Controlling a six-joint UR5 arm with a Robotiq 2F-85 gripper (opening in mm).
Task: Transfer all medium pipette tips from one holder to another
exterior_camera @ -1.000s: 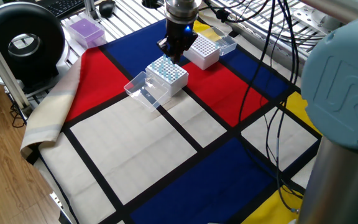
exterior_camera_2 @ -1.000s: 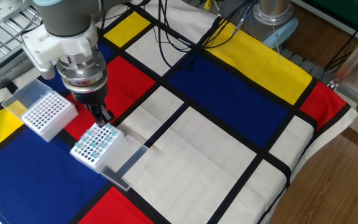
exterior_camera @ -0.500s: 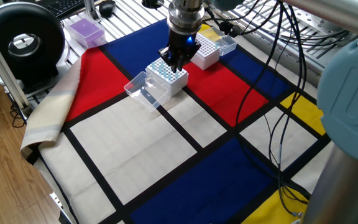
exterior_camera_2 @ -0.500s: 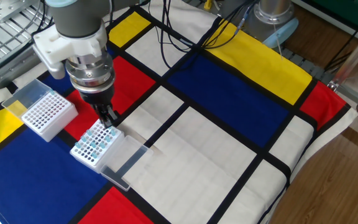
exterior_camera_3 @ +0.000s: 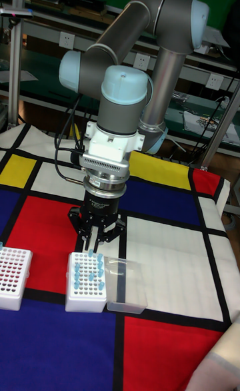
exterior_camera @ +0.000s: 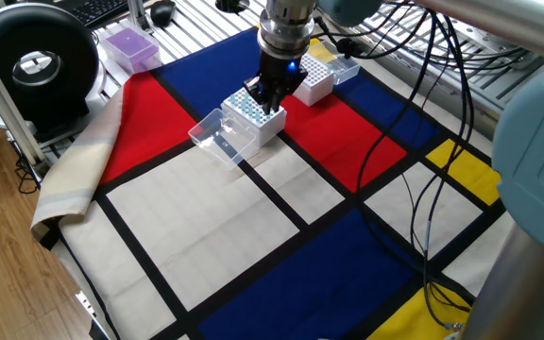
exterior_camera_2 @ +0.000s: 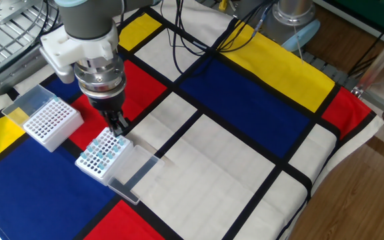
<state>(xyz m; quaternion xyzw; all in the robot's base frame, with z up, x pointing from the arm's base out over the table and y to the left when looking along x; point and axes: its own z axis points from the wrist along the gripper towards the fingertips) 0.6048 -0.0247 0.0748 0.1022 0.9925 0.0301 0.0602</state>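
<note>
A white rack (exterior_camera: 253, 115) (exterior_camera_2: 102, 155) (exterior_camera_3: 87, 283) stands on the red patch of the cloth, with many pale blue medium pipette tips (exterior_camera_3: 88, 272) upright in it. A second white rack (exterior_camera: 308, 81) (exterior_camera_2: 49, 122) (exterior_camera_3: 13, 276) beside it shows only bare holes but for one pale blue tip at a corner. My gripper (exterior_camera: 270, 97) (exterior_camera_2: 121, 128) (exterior_camera_3: 95, 250) points straight down over the far edge of the filled rack. Its fingertips sit close together, just at the tops of the tips in that row. Whether a tip is between them is too small to tell.
The filled rack's clear lid (exterior_camera: 213, 137) (exterior_camera_2: 131, 172) (exterior_camera_3: 125, 284) lies open flat beside it. The other rack's lid (exterior_camera: 336, 60) (exterior_camera_2: 24, 107) is open too. A purple box (exterior_camera: 128, 45) and a black round device (exterior_camera: 36, 61) stand off the cloth. Cables (exterior_camera: 423, 142) trail across the table.
The gripper has shifted only slightly, still over the filled rack's far edge. Both racks stay put.
</note>
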